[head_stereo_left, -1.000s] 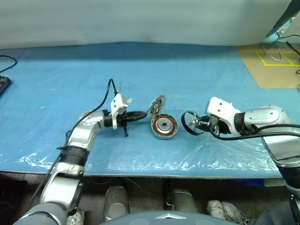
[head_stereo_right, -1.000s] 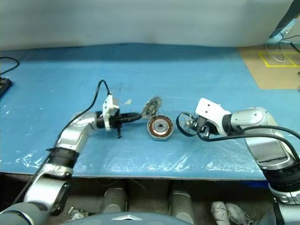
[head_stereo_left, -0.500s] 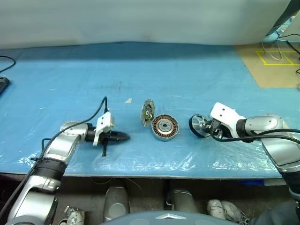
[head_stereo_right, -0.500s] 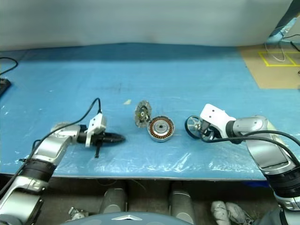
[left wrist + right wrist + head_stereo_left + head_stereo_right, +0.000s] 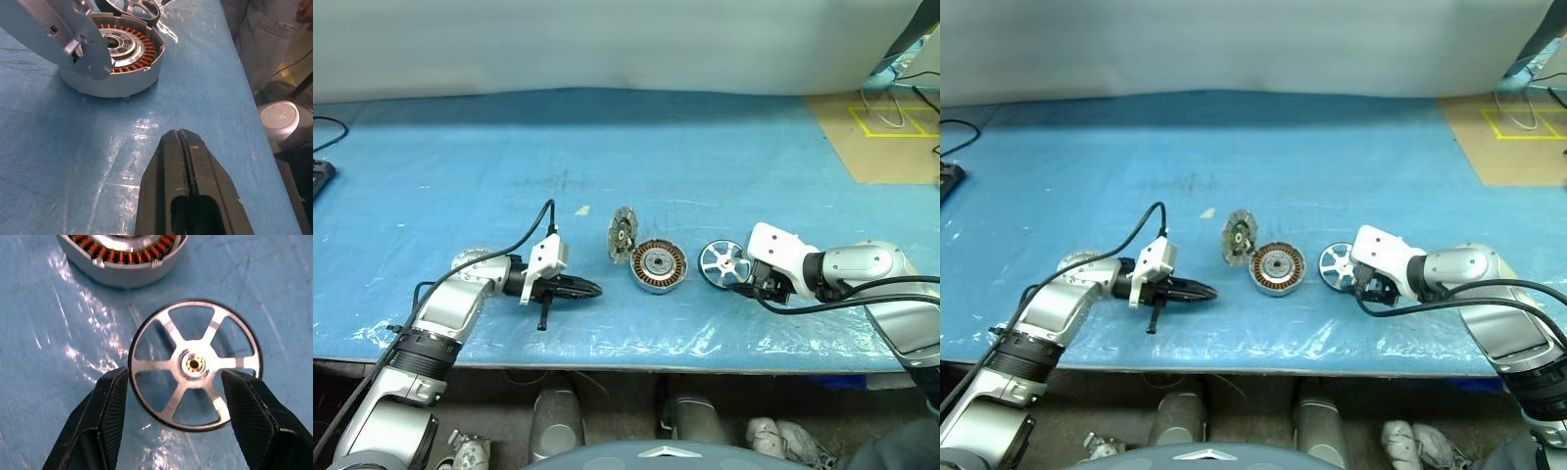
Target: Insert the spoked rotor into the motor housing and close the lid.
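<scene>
- the spoked rotor (image 5: 194,364) is lying flat on the blue worktop (image 5: 705,166), just right of the motor housing (image 5: 657,265); it is not sitting in the housing, so the insertion is not done.
- the right gripper (image 5: 173,396) is hovering at the rotor with its jaws released, one finger standing on each side of the black rim; in the right wrist view neither pad is touching it, and the wheel is resting on the sheet rather than hanging in a grasp.
- the motor housing is sitting upright mid-worktop, copper windings and grey centre showing, cup open and empty.
- the lid (image 5: 623,235) is standing on edge, leaning just at the far-left side of the housing; whether it is touching the housing wall i cannot tell. it is not closing anything yet.
- the left gripper (image 5: 590,289) is lying low to the left of the housing, jaws clenched on nothing, pointing right toward the parts but apart from them.
- judgement: nothing is ticking off so far. remaining: grasping the rotor, seating it in the housing, then fitting the lid on top.
</scene>
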You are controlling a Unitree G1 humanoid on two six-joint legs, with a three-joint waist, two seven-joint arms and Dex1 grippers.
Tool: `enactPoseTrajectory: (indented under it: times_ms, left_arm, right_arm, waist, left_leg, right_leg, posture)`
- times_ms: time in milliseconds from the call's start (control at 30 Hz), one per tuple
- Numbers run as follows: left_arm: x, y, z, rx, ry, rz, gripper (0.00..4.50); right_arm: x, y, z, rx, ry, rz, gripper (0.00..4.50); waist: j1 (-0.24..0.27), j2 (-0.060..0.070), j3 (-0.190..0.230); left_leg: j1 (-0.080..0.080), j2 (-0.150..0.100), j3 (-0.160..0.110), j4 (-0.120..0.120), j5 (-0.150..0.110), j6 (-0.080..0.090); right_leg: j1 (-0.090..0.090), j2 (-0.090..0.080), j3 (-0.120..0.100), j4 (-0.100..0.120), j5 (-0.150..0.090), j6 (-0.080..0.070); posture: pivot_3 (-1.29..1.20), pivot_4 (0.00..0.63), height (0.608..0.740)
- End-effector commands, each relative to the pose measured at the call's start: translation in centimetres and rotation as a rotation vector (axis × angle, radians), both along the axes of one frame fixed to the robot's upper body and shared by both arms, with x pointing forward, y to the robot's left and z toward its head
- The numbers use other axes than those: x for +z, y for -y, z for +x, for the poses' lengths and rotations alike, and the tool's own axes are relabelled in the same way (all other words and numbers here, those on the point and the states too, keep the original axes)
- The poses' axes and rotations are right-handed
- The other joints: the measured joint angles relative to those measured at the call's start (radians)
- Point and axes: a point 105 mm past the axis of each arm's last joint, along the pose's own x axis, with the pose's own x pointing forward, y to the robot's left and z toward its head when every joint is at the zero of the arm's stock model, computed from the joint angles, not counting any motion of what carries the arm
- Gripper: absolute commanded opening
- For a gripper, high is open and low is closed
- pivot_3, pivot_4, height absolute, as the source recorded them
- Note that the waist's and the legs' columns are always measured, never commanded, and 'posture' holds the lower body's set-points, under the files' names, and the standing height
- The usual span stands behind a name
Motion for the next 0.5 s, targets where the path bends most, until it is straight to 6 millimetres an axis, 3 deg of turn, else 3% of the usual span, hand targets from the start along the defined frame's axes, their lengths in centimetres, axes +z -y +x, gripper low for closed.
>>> enactPoseTrajectory:
  times_ms: [33, 133, 333, 500]
  left_arm:
    - [1.3, 0.3, 0.1, -0.012, 0.034, -0.018, 0.0]
    - [1.3, 0.2, 0.0, -0.011, 0.03, -0.018, 0.0]
    - [1.4, 0.1, 0.1, -0.005, 0.031, -0.014, 0.0]
    - [1.3, 0.0, 0.0, -0.002, 0.032, -0.006, 0.0]
  right_arm:
    - [5.0, -2.2, 0.4, 0.081, 0.162, 0.145, 3.16]
    - [5.5, -3.6, 0.4, 0.107, 0.148, 0.237, 2.58]
    - [3.4, -6.5, 1.4, 0.144, 0.067, 0.284, 0.57]
    - [2.5, -8.6, 1.2, 0.24, -0.054, 0.316, 0.57]
  waist:
    - [-0.001, 0.0, 0.0]
    - [0.002, 0.0, 0.0]
    - [0.001, 0.0, 0.0]
    - [-0.002, 0.0, 0.0]
  left_leg:
    - [0.0, 0.0, 0.0, 0.001, 0.0, 0.0]
    - [0.002, 0.0, 0.0, 0.001, 0.0, 0.0]
    - [0.001, 0.0, 0.0, 0.001, 0.0, 0.0]
    - [0.002, 0.0, 0.0, 0.001, 0.0, 0.0]
  right_leg:
    - [0.0, 0.0, 0.0, 0.001, 0.0, 0.0]
    - [0.001, 0.0, 0.0, 0.001, 0.0, 0.0]
    - [0.001, 0.0, -0.001, 0.001, 0.0, 0.0]
    - [0.001, 0.0, -0.001, 0.001, 0.0, 0.0]
  posture:
    - [0.0, 0.15, 0.74]
    - [0.0, 0.15, 0.74]
    - [0.0, 0.15, 0.74]
    - [0.0, 0.15, 0.74]
